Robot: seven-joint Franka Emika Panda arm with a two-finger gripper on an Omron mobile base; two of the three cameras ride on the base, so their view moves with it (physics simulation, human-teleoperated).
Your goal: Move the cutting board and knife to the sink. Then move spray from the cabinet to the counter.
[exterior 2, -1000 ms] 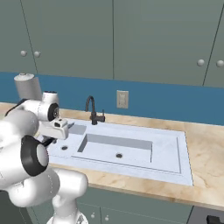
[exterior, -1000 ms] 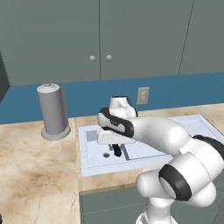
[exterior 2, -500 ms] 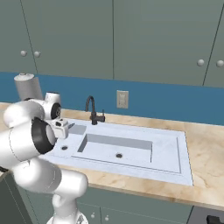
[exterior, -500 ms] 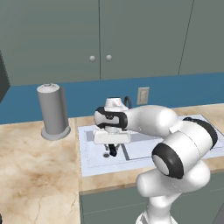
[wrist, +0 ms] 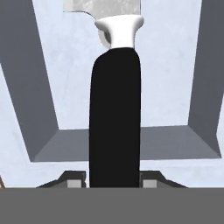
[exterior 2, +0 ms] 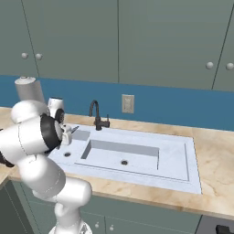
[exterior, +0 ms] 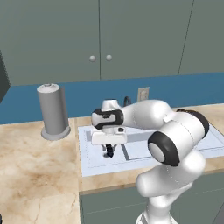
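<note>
**Knife hanging over the basin now**

Since a second ago the arm has folded in closer, with the elbow moved up and to the left in the left base view, and the white two-finger gripper (exterior: 108, 148) has stayed low over the left part of the shallow pale grey-white sink (exterior: 144, 151).

It's clamped on the small knife with the black handle and silver blade (wrist: 114, 109). In the hand view the handle runs straight up between the fingertips (wrist: 73, 180), white collar then blade base at the top edge, with the basin floor behind it. I can't tell whether the tip touches anything.

Room-wise: the basin's grey side walls sit well off the handle on both sides. The dark grey faucet (exterior 2: 97, 116) stands at the back rim, and the tall grey paper-towel cylinder (exterior: 53, 111) sits on the beige marbled stone counter (exterior: 35, 175) just left of the sink rim.

No readable writing anywhere.
</note>
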